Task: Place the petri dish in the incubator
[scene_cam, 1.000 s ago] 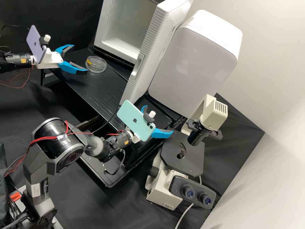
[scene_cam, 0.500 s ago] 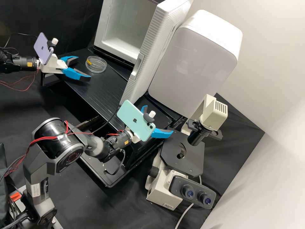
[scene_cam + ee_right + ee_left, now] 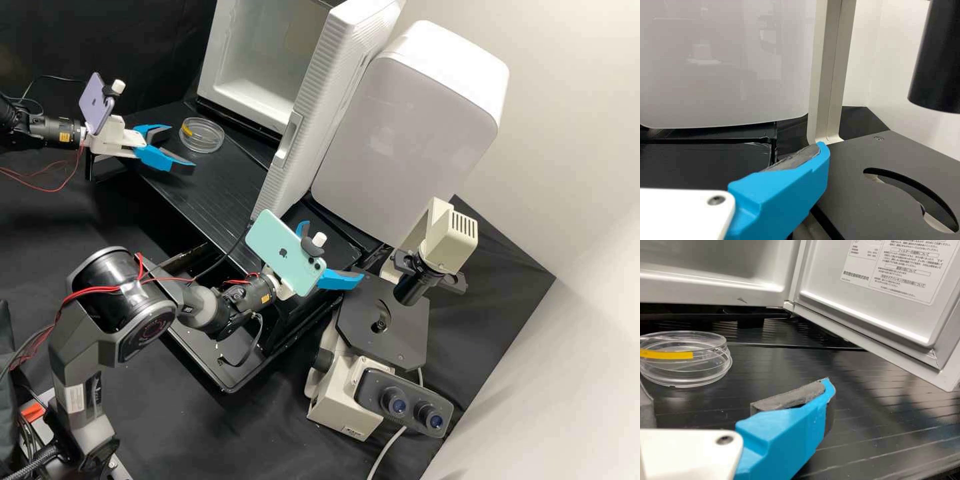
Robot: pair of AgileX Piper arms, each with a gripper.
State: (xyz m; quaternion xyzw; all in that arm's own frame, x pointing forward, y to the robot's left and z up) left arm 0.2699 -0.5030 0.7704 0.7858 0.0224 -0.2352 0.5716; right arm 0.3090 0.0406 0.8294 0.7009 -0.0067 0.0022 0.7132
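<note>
Your left gripper (image 3: 180,145) is the one near the dish. Its 2 fingers are apart, with nothing in them. The dish (image 3: 202,135) sits flat on the bench (image 3: 220,193), just past the tips, on the side of the open incubator (image 3: 257,93). Your right gripper (image 3: 333,257) is by the microscope (image 3: 380,327), fingers apart too. I think the left should go.
</note>
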